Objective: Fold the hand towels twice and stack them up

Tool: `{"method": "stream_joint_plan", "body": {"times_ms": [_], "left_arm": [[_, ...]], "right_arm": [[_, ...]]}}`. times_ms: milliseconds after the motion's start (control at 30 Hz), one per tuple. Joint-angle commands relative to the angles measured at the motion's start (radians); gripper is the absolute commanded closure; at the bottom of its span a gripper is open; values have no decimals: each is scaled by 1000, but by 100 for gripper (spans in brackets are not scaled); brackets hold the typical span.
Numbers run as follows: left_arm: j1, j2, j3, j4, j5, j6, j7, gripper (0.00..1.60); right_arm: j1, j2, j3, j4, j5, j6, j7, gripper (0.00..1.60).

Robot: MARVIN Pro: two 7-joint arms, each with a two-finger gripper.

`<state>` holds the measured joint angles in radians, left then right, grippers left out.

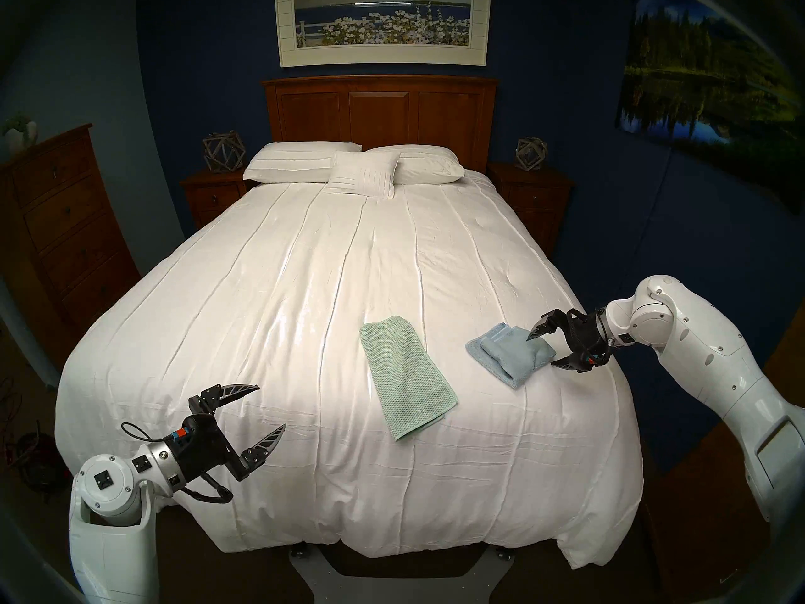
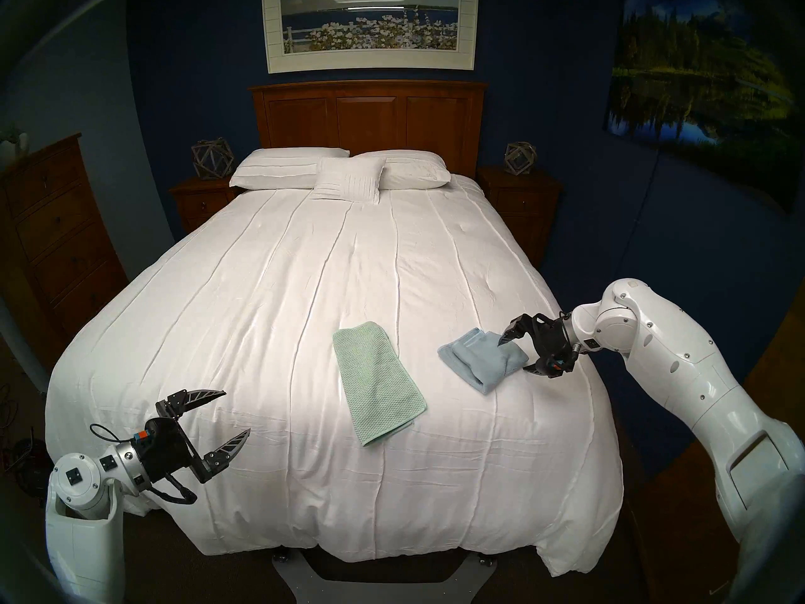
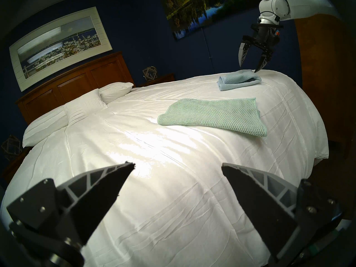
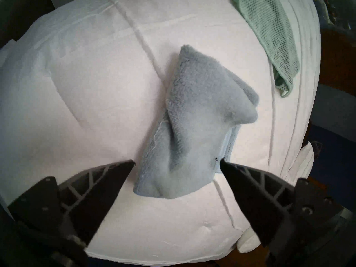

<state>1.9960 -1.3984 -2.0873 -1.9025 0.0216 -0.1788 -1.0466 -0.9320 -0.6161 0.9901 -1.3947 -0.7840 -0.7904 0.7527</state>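
Reach favours my right tool (image 1: 539,349), spread wide astride the blue towel's (image 1: 505,354) near end, its length running away toward the green towel (image 1: 405,376); my left tool (image 1: 272,409) idles agape, well apart.

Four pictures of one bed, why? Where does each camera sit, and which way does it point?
Head, both eyes: high at the bed's foot, facing the headboard; both arms show.
Left wrist: low on the left hand, looking across the bed; its open fingers show.
Right wrist: on the right hand, looking down on the blue towel; open fingers show.
Shared by all: the blue towel and green towel.
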Motion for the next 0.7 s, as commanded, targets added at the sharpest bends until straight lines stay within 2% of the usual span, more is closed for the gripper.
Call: {"method": "stream_joint_plan", "body": {"times_ms": [0, 100, 133, 300, 367, 533, 667], "left_arm": [[0, -1, -1, -16, -6, -1, -2, 0], [0, -1, -1, -17, -6, -1, -2, 0], [-1, -1, -1, -16, -5, -2, -2, 0], [-2, 0, 0, -13, -4, -2, -1, 0], [-2, 0, 0, -13, -4, -2, -1, 0], [-2, 0, 0, -13, -5, -2, -1, 0], [-1, -1, 0, -15, -5, -2, -1, 0]], "right_arm": [[-30, 54, 51, -116, 140, 34, 16, 0], [-38, 21, 25, -159, 174, 40, 41, 0], [-41, -13, 3, -187, 175, 39, 45, 0], [-54, -99, -54, -244, 152, 80, 47, 0], [-55, -115, -91, -261, 155, 123, 40, 0], [-40, -175, -174, -292, 101, 210, 46, 0], [-42, -228, -216, -297, 59, 271, 56, 0]]}}
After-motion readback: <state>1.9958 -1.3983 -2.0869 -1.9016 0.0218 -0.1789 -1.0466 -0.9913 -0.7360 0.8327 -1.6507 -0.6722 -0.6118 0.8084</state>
